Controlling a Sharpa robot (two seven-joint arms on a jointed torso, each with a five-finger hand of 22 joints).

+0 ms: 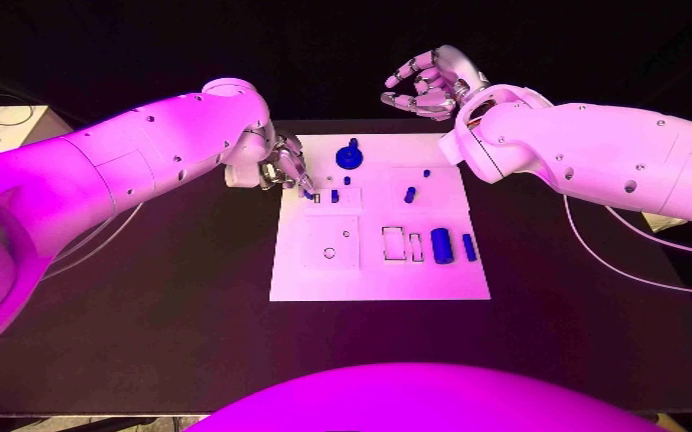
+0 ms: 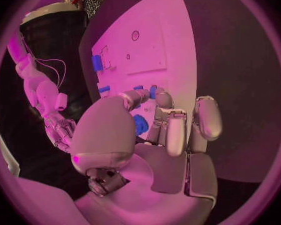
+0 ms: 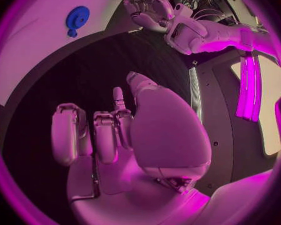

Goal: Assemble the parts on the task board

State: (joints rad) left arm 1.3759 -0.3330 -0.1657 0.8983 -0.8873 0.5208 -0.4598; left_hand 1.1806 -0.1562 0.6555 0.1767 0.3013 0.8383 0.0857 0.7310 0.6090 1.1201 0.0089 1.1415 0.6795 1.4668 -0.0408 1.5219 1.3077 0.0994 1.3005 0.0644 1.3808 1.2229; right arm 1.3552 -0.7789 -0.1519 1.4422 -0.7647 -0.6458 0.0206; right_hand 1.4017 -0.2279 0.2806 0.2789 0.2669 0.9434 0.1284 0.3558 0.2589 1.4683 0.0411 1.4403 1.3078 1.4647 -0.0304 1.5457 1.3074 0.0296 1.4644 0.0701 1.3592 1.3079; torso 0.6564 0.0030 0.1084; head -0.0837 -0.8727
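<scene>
Reaching down with fingers (image 1: 303, 180) loosely curled and holding a small blue part, the left hand (image 1: 286, 167) at the white task board's (image 1: 378, 287) far left corner, small blue parts (image 1: 441, 245) scattered on the board, a round blue part (image 1: 349, 157) near its far edge, right hand (image 1: 427, 84) raised beyond the board, fingers curled in, empty.

The setting was a robotics lab: a black table (image 1: 173, 332) carried a white task board (image 1: 378, 287), with loose cables (image 1: 613, 252) beside it.
</scene>
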